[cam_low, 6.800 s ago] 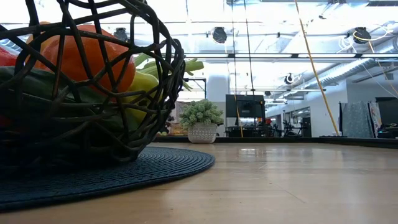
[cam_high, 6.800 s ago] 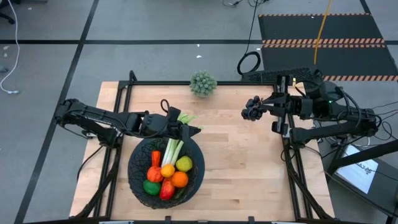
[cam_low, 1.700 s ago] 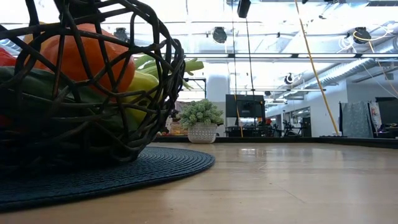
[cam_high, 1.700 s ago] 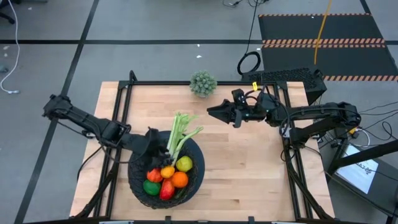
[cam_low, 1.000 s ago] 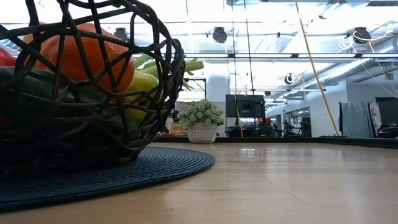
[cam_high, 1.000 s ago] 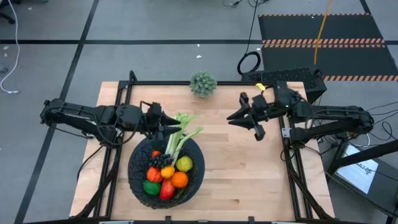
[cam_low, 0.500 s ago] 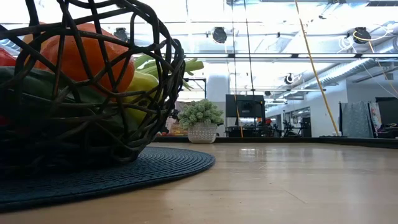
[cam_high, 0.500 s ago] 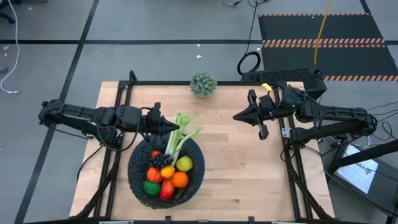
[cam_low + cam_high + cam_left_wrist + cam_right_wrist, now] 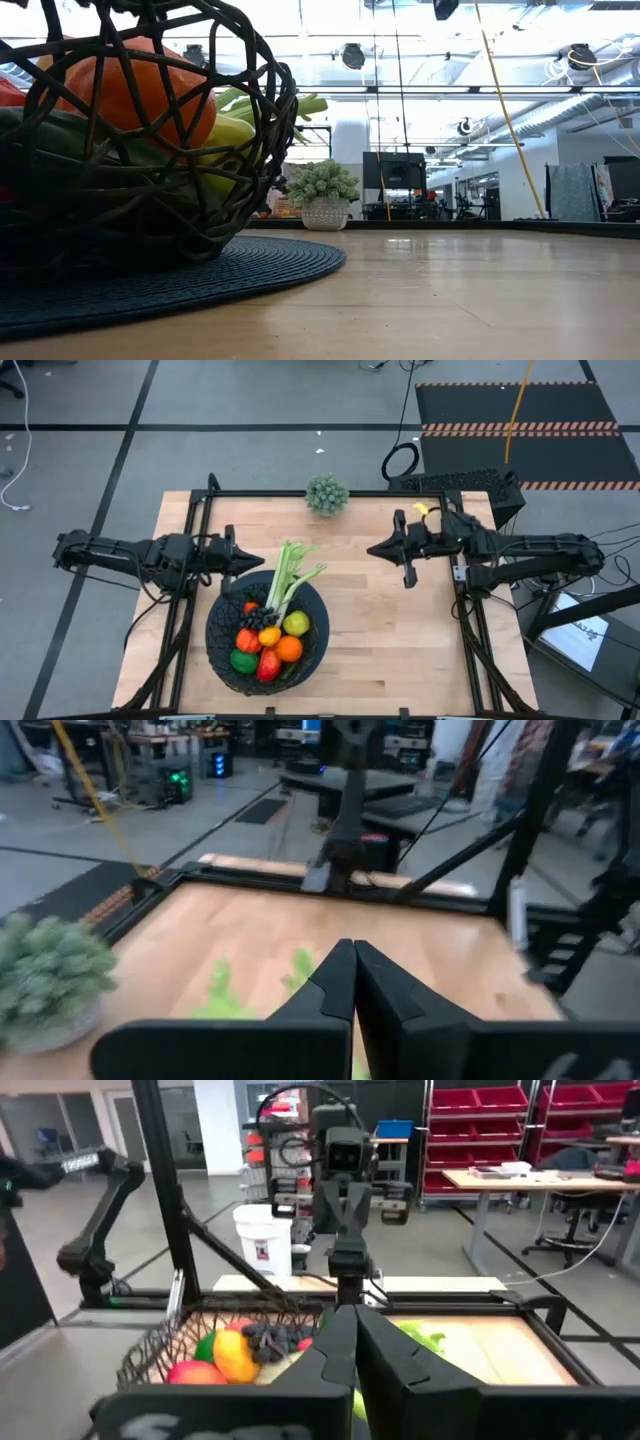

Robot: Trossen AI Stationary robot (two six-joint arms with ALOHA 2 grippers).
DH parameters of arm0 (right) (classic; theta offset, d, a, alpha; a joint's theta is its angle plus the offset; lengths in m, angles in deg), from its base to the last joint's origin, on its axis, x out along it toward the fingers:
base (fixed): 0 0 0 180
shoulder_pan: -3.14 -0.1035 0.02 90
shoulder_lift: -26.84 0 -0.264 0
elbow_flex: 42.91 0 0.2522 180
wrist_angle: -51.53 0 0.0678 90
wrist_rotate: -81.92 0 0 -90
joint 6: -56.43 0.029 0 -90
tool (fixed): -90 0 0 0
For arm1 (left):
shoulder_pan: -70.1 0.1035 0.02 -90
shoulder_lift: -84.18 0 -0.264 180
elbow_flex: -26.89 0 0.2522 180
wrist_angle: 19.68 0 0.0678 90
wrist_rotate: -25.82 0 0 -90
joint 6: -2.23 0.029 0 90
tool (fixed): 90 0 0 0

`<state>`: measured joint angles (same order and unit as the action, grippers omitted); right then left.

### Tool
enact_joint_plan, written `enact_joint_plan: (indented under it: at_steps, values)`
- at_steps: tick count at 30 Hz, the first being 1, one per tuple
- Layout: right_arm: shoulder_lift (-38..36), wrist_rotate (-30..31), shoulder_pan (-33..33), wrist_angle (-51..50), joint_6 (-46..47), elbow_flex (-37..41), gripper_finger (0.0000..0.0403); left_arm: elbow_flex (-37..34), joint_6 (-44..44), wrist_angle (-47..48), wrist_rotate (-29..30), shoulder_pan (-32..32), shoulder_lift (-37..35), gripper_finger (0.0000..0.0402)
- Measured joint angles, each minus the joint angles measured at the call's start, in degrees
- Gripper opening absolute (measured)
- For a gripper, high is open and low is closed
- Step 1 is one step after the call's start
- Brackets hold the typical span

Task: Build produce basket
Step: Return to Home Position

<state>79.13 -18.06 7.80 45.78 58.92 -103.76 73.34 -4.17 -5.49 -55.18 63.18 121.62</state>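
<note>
Wooden tabletop (image 9: 400,630) bears the black mesh basket (image 9: 318,648) full of produce (image 9: 268,635), and the left arm (image 9: 150,552) just beside its rim and the right arm (image 9: 500,545) well apart from it, both jaws clenched empty, should withdraw smoothly, the left clearing the overhanging celery stalk (image 9: 286,565).

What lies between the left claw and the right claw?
In the high view, the leafy top of the celery stalk, poking past the basket, lies between left claw and right claw; otherwise bare table.
</note>
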Motion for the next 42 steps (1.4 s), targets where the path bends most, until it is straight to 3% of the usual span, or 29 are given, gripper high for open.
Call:
enact_joint_plan:
  at_steps: [8, 23, 30, 37, 42]
  values:
    - [-2.3, -0.4, -1.0, 4.9, 1.5, 10.6, 0.0000, -1.8, 2.2, 4.1, 6.3, 0.0, -2.5, 0.0028]
    - [-16.2, -0.5, -1.0, 11.7, -4.1, 30.4, 0.0000, -2.2, 3.0, 12.1, 5.9, 0.0, -5.4, 0.0005]
    - [-22.2, -0.5, -1.0, 16.3, -3.9, 39.4, 0.0000, -9.5, -2.2, 9.3, 5.9, 0.0, -10.5, 0.0005]
    - [-27.5, -0.5, -1.0, 18.2, -3.4, 43.3, 0.0000, -10.8, 3.0, 13.9, 6.3, 0.0, -12.8, 0.0018]
    - [-32.2, -0.5, -1.0, 17.9, -3.4, 44.2, 0.0000, -10.8, -0.3, 13.1, 6.8, 0.0, -12.9, 0.0022]
